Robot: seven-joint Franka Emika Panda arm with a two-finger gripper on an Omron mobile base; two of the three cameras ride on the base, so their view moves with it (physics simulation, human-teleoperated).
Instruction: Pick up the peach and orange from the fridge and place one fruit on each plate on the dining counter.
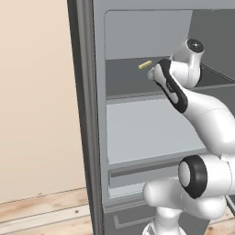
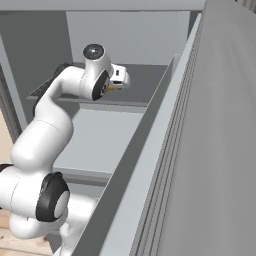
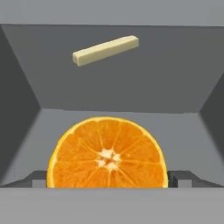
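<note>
My gripper (image 3: 109, 183) is inside the fridge (image 1: 137, 133), at the upper shelf. It stands open, with one dark fingertip (image 3: 40, 178) on each side of the orange (image 3: 107, 151). The orange is bright, shows its cut face and sits low on the shelf right in front of the hand. Its sides nearly reach both fingertips, and I cannot tell whether they touch. In the right base view the white hand (image 2: 119, 76) reaches over the shelf, with a speck of the orange (image 2: 112, 86) below it. The peach, the plates and the dining counter are out of view.
A pale yellow stick (image 3: 105, 50) lies further back on the same shelf, also seen as the stick (image 1: 145, 64) from the left. The fridge's side walls close in on both sides. Its open door (image 2: 215, 150) stands close on the right. A wider pale shelf (image 2: 100, 140) lies below.
</note>
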